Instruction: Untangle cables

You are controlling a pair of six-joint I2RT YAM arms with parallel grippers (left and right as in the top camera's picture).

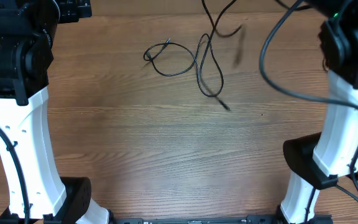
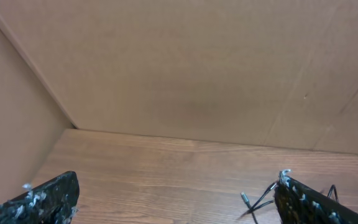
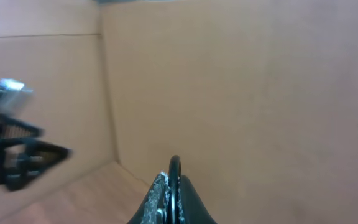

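Observation:
Thin black cables (image 1: 185, 62) lie as loose crossed loops on the wooden table at the back middle, with a strand running up off the top edge. One blurred strand (image 1: 238, 45) hangs to their right. My left gripper (image 2: 178, 182) is open and empty, high over the table. Plug tips and crossed cable ends (image 2: 257, 200) lie just inside its right finger. My right gripper (image 3: 171, 190) is shut on a thin black cable (image 3: 174, 168) that loops out above the fingertips, held up in the air. Neither gripper's fingers show in the overhead view.
Brown cardboard walls (image 2: 185, 74) enclose the back and sides of the table. The left arm (image 1: 17, 56) and right arm (image 1: 347, 56) stand at the two sides. A thick black robot wire (image 1: 272, 68) arcs by the right arm.

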